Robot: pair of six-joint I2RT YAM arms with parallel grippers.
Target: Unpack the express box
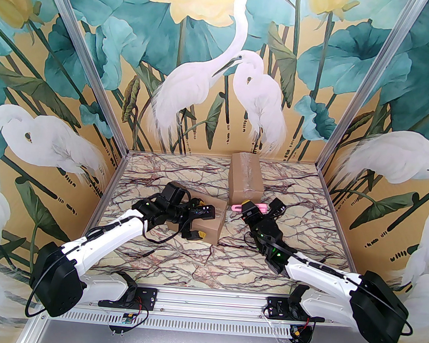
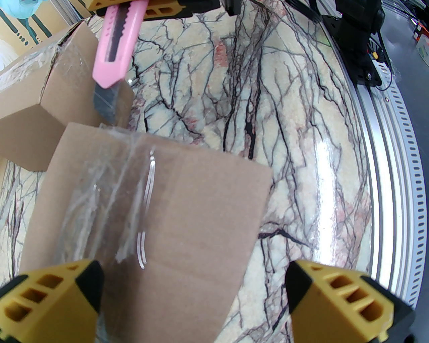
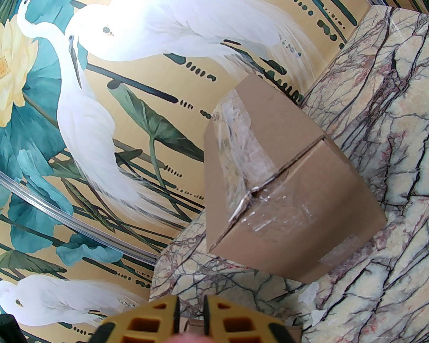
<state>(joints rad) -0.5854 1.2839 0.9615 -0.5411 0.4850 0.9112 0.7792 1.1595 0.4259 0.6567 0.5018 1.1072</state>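
Now, left pincer (image 2: 194, 278): released, over express box (image 2: 187, 207) at middle of desk (image 2: 301, 134).
Right pincer (image 1: 250, 207): clenched on pink knife (image 2: 117, 43).
Blade (image 2: 104, 104): at box's far edge, in line with tape seam (image 2: 134, 187) running toward left pincer.

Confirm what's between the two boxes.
The pink knife, clamped in the right gripper, with its blade tip at the near box's taped edge and the far box behind it. This shows in the left wrist view.

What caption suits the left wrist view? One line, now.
Open left gripper straddling a taped box, with a pink knife poised by its far edge.
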